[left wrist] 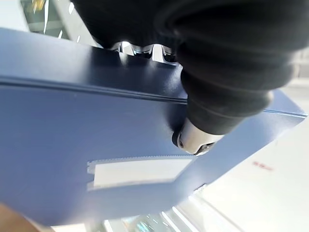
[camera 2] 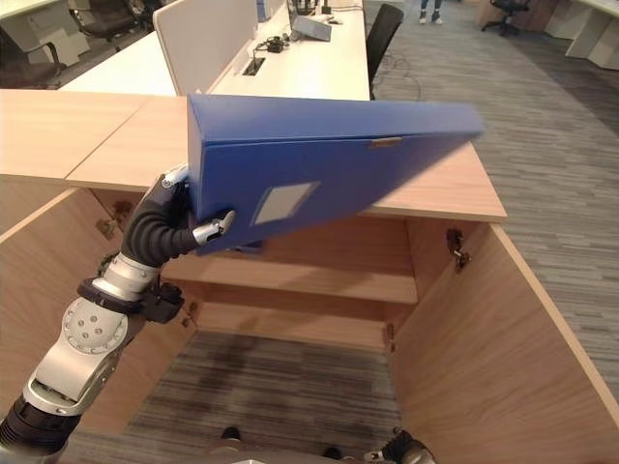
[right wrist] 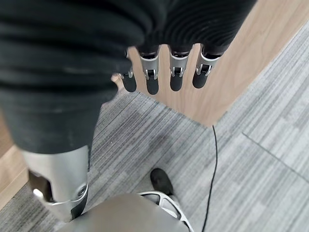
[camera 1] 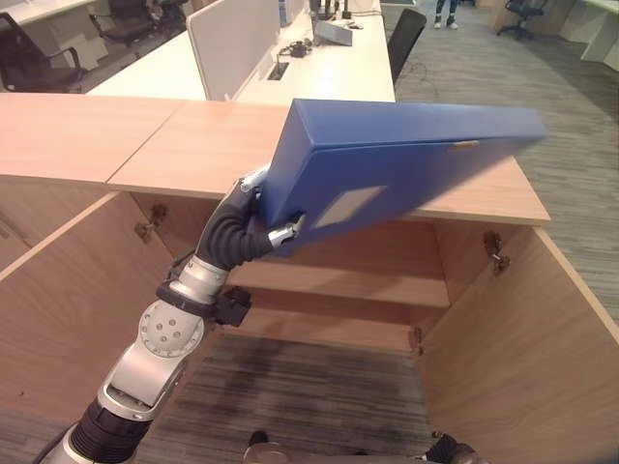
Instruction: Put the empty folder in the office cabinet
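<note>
A blue box folder (camera 1: 406,164) with a pale label hangs tilted in the air, just above the front edge of the wooden cabinet top (camera 1: 193,145). My left hand (camera 1: 242,227) is shut on its lower left corner; the left wrist view shows the thumb (left wrist: 193,140) pressed on the folder's face (left wrist: 96,121). Below stands the open office cabinet with something blue on the shelf (camera 1: 377,280) inside. My right hand (right wrist: 164,72) hangs low by the cabinet's side, fingers straight and holding nothing.
Both cabinet doors stand swung out, left door (camera 1: 68,290) and right door (camera 1: 522,348), with grey carpet between them. Behind the cabinet are white desks with a divider (camera 1: 232,39) and a black chair (camera 1: 404,39). A person's legs (camera 1: 445,12) show far back.
</note>
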Available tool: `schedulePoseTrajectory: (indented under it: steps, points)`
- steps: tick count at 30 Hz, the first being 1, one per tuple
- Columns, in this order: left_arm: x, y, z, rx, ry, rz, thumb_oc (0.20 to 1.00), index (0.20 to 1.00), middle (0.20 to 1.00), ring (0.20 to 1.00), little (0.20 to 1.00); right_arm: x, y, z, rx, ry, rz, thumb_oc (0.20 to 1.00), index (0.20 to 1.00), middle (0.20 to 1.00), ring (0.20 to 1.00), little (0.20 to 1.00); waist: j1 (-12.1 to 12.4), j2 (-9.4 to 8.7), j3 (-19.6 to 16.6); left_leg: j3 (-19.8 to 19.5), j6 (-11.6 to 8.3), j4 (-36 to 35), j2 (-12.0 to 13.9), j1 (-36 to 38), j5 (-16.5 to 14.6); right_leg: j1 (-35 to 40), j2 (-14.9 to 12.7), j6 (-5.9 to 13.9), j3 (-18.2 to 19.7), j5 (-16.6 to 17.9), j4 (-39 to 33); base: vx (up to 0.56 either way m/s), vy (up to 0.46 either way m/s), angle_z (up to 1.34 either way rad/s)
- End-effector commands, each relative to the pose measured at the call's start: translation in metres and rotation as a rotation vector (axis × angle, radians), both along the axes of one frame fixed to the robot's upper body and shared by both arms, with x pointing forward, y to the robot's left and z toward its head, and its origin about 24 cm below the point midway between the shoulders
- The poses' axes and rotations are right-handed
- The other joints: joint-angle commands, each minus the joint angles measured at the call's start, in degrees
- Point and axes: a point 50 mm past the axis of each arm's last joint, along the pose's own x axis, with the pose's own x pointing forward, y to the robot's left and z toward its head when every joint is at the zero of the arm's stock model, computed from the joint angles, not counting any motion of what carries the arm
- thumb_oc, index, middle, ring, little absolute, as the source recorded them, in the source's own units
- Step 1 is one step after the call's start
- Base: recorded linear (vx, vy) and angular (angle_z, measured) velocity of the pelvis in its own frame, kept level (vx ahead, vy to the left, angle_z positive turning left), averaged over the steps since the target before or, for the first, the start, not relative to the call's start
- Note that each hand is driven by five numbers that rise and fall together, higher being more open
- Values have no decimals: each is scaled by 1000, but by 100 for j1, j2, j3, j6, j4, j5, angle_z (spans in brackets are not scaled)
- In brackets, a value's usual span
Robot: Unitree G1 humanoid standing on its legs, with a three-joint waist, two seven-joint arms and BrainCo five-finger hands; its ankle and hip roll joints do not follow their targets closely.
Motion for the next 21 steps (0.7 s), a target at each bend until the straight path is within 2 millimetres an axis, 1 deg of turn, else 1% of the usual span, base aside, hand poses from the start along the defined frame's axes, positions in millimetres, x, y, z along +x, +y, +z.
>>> schedulePoseTrajectory:
  steps: [1, 9, 13, 14, 15, 16, 17, 18, 19, 21]
  points:
    - [-10, 3, 20, -140, -57, -85, 200, 200, 200, 200, 200, 6, 16, -2, 46, 35, 46, 1000, 1000, 1000, 1000, 1000, -83, -253, -85, -73, -22, 399, 157, -265, -119, 298, -95, 136, 309, -632, 43, 0, 0, 0]
    - [-9, 4, 10, -168, 8, -92, 200, 200, 200, 200, 200, 4, 14, -2, 49, 47, 42, 1000, 1000, 1000, 1000, 1000, -65, -269, -73, -75, -24, 410, 167, -260, -119, 331, -71, 117, 314, -656, 43, 0, 0, 0]
    - [-6, 7, 0, -151, 58, -62, 200, 200, 200, 200, 200, 2, 14, -3, 56, 53, 28, 1000, 1000, 1000, 1000, 1000, -42, -273, -63, -85, -19, 423, 172, -256, -121, 344, -65, 107, 315, -664, 43, 0, 0, 0]
    - [-5, 9, -11, -136, 112, -41, 200, 200, 200, 200, 200, 6, 15, -2, 72, 32, -2, 1000, 1000, 1000, 1000, 1000, -30, -265, -59, -82, -14, 440, 171, -257, -124, 350, -66, 103, 319, -660, 43, 0, 0, 0]
    - [-4, 11, -18, -126, 141, -30, 200, 200, 200, 200, 200, 9, 16, -2, 88, 13, -30, 1000, 1000, 1000, 1000, 1000, -20, -260, -50, -77, -13, 448, 174, -256, -127, 351, -65, 102, 325, -655, 43, 0, 0, 0]
    - [-6, 15, -32, -106, 216, -17, 200, 200, 200, 200, 200, 21, 19, 1, 130, -50, -94, 1000, 1000, 1000, 1000, 1000, 9, -244, -34, -68, -17, 469, 185, -238, -150, 368, -56, 95, 348, -659, 43, 0, 0, 0]
    - [-6, 15, -32, -106, 216, -17, 200, 200, 200, 200, 200, 21, 19, 1, 130, -50, -94, 1000, 1000, 1000, 1000, 1000, -1, -253, -51, -76, -6, 458, 171, -268, -121, 339, -67, 99, 336, -644, 43, 0, 5, -6]
    - [-7, 18, -49, -97, 300, -4, 200, 200, 200, 200, 200, 32, 21, 5, 175, -109, -151, 1000, 1000, 1000, 1000, 1000, 2, -240, -35, -60, 0, 465, 173, -259, -126, 337, -66, 94, 359, -637, 43, -2, 7, -5]
    - [-9, 21, -52, -85, 318, 4, 200, 200, 200, 200, 200, 36, 22, 6, 187, -134, -166, 1000, 1000, 1000, 1000, 1000, 13, -233, -23, -48, -10, 473, 186, -238, -148, 354, -56, 95, 371, -648, 43, -4, 6, -6]
    - [-14, 29, -69, -50, 405, 32, 200, 200, 200, 200, 200, 48, 22, 11, 230, -202, -225, 1000, 1000, 1000, 1000, 1000, 25, -231, -11, -39, -9, 477, 192, -245, -136, 350, -51, 93, 387, -641, 43, -6, -1, -4]
